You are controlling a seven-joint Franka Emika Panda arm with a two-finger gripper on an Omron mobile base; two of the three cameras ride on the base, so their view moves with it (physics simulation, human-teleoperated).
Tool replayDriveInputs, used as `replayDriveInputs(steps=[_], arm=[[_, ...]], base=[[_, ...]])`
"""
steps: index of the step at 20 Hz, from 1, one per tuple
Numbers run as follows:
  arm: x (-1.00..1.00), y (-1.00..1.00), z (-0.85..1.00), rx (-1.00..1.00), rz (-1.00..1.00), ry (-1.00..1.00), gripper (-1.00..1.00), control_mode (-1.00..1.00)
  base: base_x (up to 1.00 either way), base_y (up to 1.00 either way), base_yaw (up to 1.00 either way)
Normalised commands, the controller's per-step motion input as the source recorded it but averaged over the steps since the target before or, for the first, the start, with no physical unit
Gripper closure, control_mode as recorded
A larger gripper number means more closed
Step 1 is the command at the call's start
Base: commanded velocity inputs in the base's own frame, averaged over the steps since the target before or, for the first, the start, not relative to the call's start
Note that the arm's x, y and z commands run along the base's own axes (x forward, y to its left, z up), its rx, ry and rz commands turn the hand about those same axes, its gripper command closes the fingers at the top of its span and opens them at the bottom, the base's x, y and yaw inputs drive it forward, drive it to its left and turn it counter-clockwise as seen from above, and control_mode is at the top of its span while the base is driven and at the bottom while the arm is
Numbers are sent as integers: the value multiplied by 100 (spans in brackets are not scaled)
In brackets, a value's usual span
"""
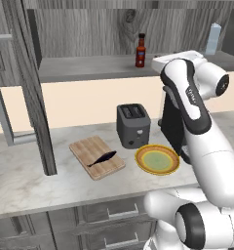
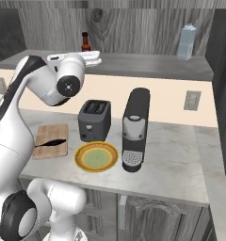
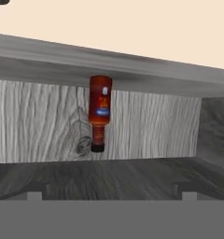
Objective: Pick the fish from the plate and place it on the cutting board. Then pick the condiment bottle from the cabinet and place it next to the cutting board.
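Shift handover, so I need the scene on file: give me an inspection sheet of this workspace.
Surface: marble counter.
Job's things: fish lies on the board; plate bare; red bottle upright on the cabinet shelf.
Clutter: toaster, coffee machine, pale bottle.
Pincer: open, facing the red bottle, apart from it.
Cables: nothing seen.
Surroundings: drawers, wall sockets.

A pale marble counter is seen below the cabinet. On it are set a wooden cutting board, a dark toaster just beside it, a yellow-rimmed plate in front of the toaster, and a black coffee machine. On the cabinet's shelf a red condiment bottle and a pale bottle are stood well apart.
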Motion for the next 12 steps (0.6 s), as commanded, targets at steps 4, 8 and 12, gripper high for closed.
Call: replayDriveInputs(steps=[4,8,12], arm=[[0,14,19,0,0,4,-100,-100],[0,6,31,3,0,0,-100,-100],[0,5,28,3,0,0,-100,-100]], base=[[0,0,0],[0,0,0],[0,0,0]])
